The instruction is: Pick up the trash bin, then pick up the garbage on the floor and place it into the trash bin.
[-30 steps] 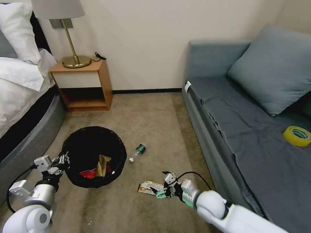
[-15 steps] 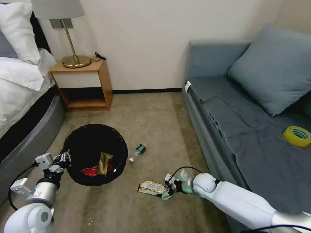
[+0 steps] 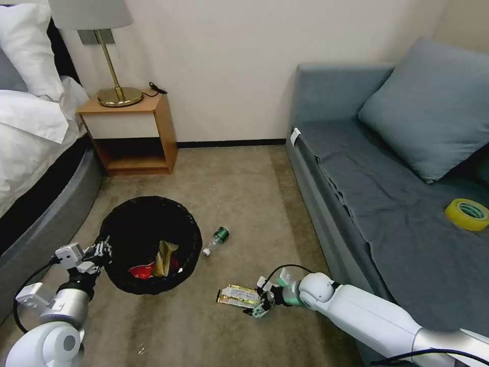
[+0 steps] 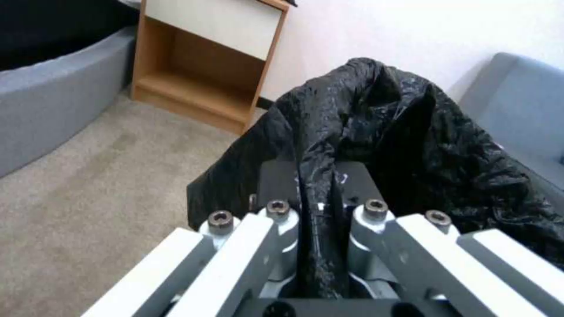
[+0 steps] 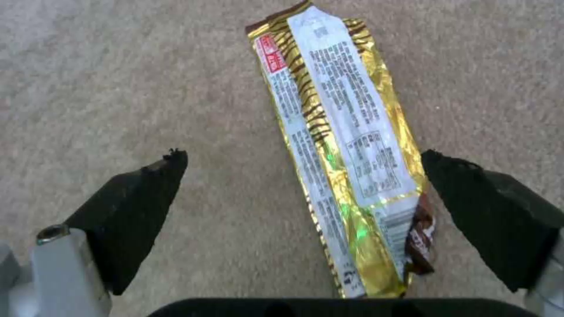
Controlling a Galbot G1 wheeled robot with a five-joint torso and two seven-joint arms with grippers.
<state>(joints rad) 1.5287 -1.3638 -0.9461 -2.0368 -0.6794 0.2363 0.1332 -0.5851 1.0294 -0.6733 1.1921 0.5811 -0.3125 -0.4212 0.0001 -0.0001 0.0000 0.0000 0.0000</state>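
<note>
- The right end effector [image 5: 306, 193] has come down low over the carpet since a second ago and now straddles the near end of the snack wrapper [image 5: 341, 145], its fingers spread wide on either side and gripping nothing; the arm has stretched forward and lower to get there.
- That wrapper [image 3: 235, 295] lies flat on the carpet just beyond the fingertips, in front of and to the right of the trash bin [image 3: 148, 244]. Judging by this, the grasp is set up but not yet closed.
- The left end effector [image 3: 94, 253] stays clamped tight on the bin's left rim, pinching a fold of the black liner between its fingers [image 4: 282, 220]. The bin has drifted only slightly.
- Inside the bin rest the red-and-white carton [image 3: 141, 269] and the brown paper [image 3: 164, 256], so two pieces are already in.
- The small bottle [image 3: 216, 239] lies on the carpet just right of the bin, beyond the wrapper, untouched.
- Farther back, left of the bin, stands a wooden nightstand [image 3: 133, 133].
</note>
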